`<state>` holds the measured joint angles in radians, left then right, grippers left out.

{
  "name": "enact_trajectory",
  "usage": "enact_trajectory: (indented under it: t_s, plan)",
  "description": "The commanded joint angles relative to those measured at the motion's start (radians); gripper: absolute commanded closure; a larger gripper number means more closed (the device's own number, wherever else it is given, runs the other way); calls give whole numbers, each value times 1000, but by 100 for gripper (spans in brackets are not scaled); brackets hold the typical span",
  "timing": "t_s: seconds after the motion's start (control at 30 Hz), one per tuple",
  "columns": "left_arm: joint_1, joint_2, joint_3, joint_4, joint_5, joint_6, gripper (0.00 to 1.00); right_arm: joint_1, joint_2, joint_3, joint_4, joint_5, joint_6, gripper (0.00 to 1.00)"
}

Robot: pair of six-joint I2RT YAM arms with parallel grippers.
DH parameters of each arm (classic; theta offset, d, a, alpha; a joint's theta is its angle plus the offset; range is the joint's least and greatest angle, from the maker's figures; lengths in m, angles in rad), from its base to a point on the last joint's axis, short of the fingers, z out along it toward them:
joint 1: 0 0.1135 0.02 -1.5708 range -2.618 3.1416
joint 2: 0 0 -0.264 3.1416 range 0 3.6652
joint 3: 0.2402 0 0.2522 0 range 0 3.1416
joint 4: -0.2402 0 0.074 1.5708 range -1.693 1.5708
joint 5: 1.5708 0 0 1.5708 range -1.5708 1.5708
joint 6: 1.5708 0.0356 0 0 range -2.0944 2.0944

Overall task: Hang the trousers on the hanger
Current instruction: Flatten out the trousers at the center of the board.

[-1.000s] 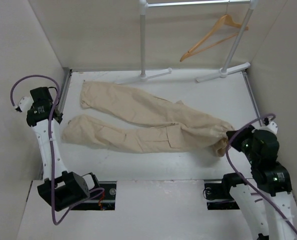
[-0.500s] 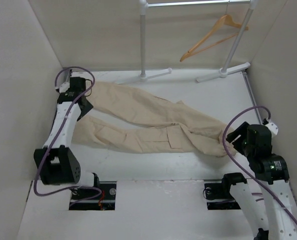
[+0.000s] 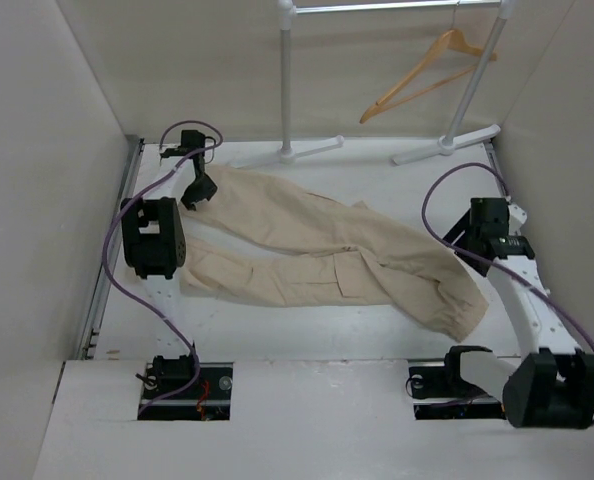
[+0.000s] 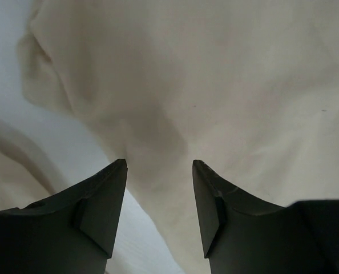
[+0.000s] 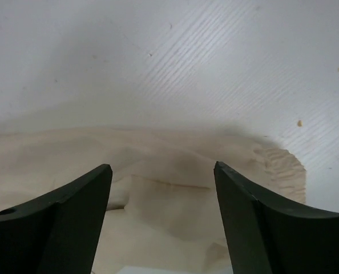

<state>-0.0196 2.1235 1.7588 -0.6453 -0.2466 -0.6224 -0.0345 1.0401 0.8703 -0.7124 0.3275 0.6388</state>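
Beige trousers (image 3: 327, 240) lie flat across the table, two legs pointing left and the wider end at the right. My left gripper (image 3: 191, 195) hovers open over the end of the far leg; in the left wrist view its jaws (image 4: 160, 165) stand apart above the fabric (image 4: 226, 85). My right gripper (image 3: 457, 240) is open over the trousers' right end, and the right wrist view shows its jaws (image 5: 162, 166) wide apart above cloth (image 5: 158, 200) with a gathered edge (image 5: 283, 168). The wooden hanger (image 3: 427, 70) hangs from the rack at the back right.
A white rack stands at the back, with its poles (image 3: 286, 80) rising from feet (image 3: 445, 143) on the table. Side walls (image 3: 47, 200) close in left and right. The table's bare white surface (image 3: 377, 180) shows around the trousers.
The left arm swung in from the table's left side to the left end of the trousers. Both grippers went from shut to open. The trousers' right end has shifted nearer.
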Motion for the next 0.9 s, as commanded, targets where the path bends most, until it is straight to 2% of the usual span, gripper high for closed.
enact_trajectory:
  t_s: [0.0, 0.1, 0.13, 0.2, 0.23, 0.27, 0.33, 0.43, 0.53, 0.63, 0.73, 0.8, 0.87]
  plan:
    - [0, 32, 36, -5, 26, -14, 55, -8, 116, -14, 169, -80, -8, 19]
    - [8, 65, 30, 7, 24, -42, 62, -2, 250, -1, 182, -146, -8, 19]
    - [11, 75, 28, 15, 27, -49, 68, 11, 286, 12, 186, -166, -8, 30]
    - [20, 88, 33, 33, 35, -53, 82, 29, 307, 27, 200, -163, 2, 71]
    - [31, 90, 34, 41, 36, -54, 87, 34, 305, 36, 233, -150, 7, 84]
    - [43, 89, 34, 48, 36, -59, 91, 41, 305, 53, 266, -147, 7, 92]
    - [72, 69, 27, 53, 41, -83, 95, 44, 328, 120, 315, -150, -2, 97]
    - [123, -2, -16, 65, 37, -109, 96, 92, 341, 267, 301, -150, -46, 98]
    - [192, -91, -86, 78, 23, -135, 96, 176, 278, 325, 222, -117, -77, 98]
    - [256, -164, -166, 85, 21, -163, 94, 305, 135, 201, 114, -73, -29, 98]
    - [290, -203, -219, 96, 49, -166, 84, 492, -10, -15, 21, -97, 158, 96]
    - [289, -235, -255, 105, 64, -163, 71, 645, -69, -130, -2, -116, 295, 82]
    - [284, -281, -304, 128, 75, -160, 66, 757, -92, -165, -16, -104, 331, 56]
